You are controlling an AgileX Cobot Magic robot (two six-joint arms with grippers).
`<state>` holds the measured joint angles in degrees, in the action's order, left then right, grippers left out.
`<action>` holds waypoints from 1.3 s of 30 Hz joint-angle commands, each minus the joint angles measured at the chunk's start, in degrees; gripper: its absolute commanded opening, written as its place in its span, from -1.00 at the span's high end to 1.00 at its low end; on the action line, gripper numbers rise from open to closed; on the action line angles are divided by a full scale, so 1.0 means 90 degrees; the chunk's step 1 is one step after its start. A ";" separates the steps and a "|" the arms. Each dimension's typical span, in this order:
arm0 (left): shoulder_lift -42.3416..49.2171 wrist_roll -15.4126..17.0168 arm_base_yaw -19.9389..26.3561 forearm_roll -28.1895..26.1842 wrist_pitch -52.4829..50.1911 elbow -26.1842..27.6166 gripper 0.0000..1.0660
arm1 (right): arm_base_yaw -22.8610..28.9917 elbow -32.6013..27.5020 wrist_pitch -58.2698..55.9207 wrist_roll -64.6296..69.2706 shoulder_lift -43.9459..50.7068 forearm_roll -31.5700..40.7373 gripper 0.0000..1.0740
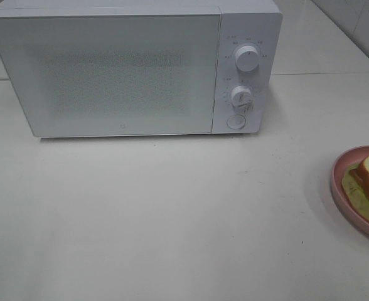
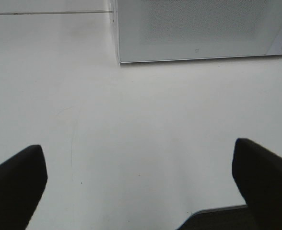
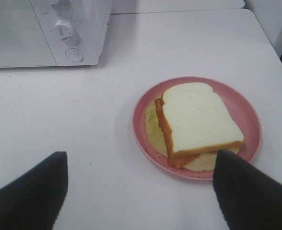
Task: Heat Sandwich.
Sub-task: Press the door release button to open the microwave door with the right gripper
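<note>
Seeing left gripper (image 2: 138,151) spread wide and released, nothing between its dark fingers (image 2: 16,187), hanging over bare white table (image 2: 131,110). Seeing right gripper (image 3: 141,157) spread too, gripping nothing, with one fingertip just beside the rim of the pink plate (image 3: 140,120); cannot tell if touching. Finding the sandwich (image 3: 198,117) lying flat on that plate: white bread on top, orange-red filling at the edge, yellowish-green layer beneath. Placing plate right of the white microwave (image 1: 109,75), well apart from it, with closed door. From exterior high: getting only a cropped slice of plate and sandwich at the right edge and no grippers, but both knobs (image 1: 247,58) and round button (image 1: 236,121) plainly, plus second table (image 1: 322,44) butted behind and tiled wall (image 1: 360,22). From left wrist: only microwave lower front and table's near edge.
</note>
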<state>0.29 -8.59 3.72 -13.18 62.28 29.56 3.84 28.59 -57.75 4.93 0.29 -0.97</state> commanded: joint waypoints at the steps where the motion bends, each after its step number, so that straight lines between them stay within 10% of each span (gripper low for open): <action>1: 0.0146 0.0000 0.0032 -0.0064 -0.0057 -0.0006 -0.83 | -0.0019 0.0000 0.0095 -0.0045 0.0166 0.0013 -0.41; 39: 0.0140 0.0000 0.0032 -0.0064 -0.0057 -0.0006 -0.83 | -0.0019 0.0267 0.2171 -0.0045 -0.1929 0.0045 -0.41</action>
<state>0.29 -8.59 3.72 -13.18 62.28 29.56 3.84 30.60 -39.36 4.93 -16.96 -0.74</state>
